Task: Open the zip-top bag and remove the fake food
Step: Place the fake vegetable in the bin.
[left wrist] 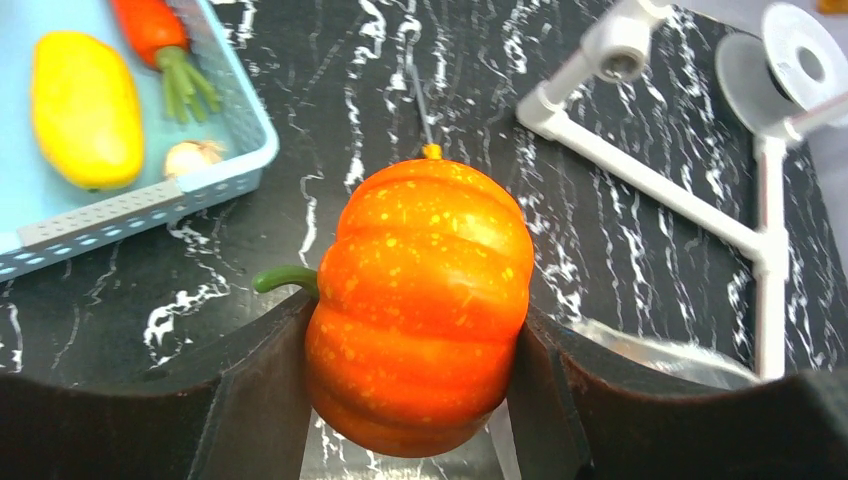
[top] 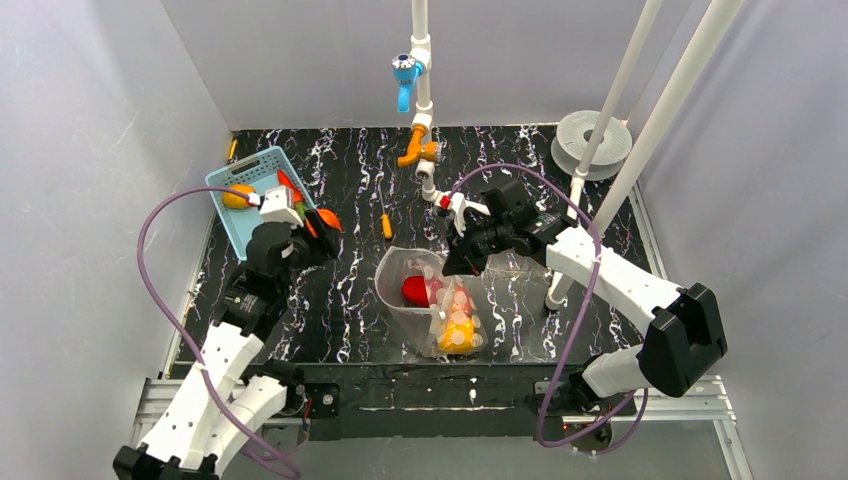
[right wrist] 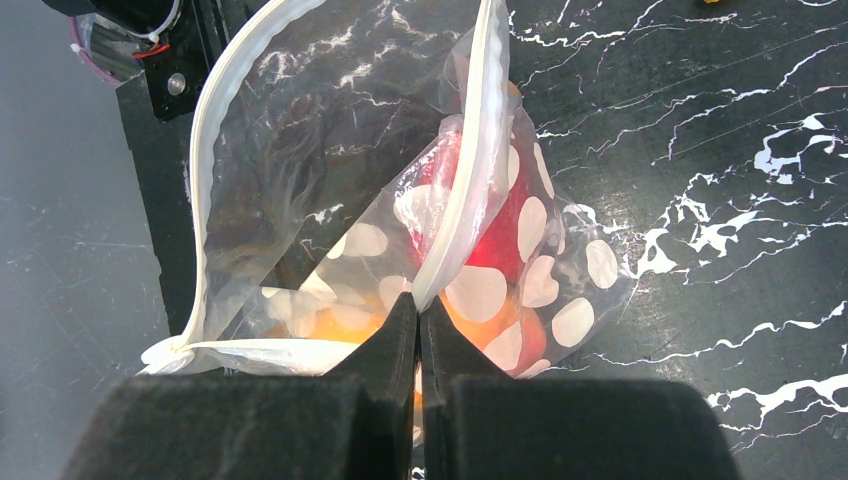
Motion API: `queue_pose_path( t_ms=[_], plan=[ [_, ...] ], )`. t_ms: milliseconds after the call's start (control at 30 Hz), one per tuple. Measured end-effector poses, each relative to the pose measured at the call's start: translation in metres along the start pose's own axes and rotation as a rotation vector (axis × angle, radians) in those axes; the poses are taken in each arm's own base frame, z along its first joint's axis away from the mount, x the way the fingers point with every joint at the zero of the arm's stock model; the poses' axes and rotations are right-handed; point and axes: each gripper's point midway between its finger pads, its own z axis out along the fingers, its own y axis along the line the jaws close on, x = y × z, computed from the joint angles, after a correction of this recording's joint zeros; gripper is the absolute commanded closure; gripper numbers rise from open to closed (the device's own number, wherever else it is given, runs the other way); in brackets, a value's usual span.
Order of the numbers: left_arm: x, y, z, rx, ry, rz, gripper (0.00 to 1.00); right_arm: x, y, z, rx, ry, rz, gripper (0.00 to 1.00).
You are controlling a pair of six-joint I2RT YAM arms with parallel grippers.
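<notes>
The clear zip-top bag (top: pixel 430 295) with white dots lies open at the table's middle front, with red (top: pixel 415 291) and yellow (top: pixel 458 335) fake food inside. My right gripper (top: pixel 462 256) is shut on the bag's white zip rim (right wrist: pixel 470 200) and holds its mouth open; the bag (right wrist: pixel 330 200) fills the right wrist view. My left gripper (top: pixel 312 232) is shut on an orange plastic pumpkin (left wrist: pixel 420 300) with a green stem, held above the table beside the basket. A yellow oblong piece (left wrist: pixel 85 105) and a carrot (left wrist: pixel 150 25) lie in the light blue basket (left wrist: pixel 170 195).
The light blue basket (top: pixel 250 200) stands at the back left. An orange-handled screwdriver (top: pixel 386 224) lies behind the bag. A white pipe frame (top: pixel 425 100) with a blue valve stands at the back, more pipes (top: pixel 600 160) and a grey spool (top: pixel 592 140) at the right.
</notes>
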Motion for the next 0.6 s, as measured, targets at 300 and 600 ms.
queue_pose_path(
  t_ms=[300, 600],
  plan=[
    [-0.013, 0.071, 0.043, -0.215, 0.001, -0.101, 1.00, 0.003, 0.001, 0.000, -0.001, -0.001, 0.000, 0.99],
    [-0.006, 0.140, 0.096, -0.398, 0.074, -0.202, 1.00, 0.002, 0.002, 0.000, -0.007, -0.003, -0.001, 0.99]
  ],
)
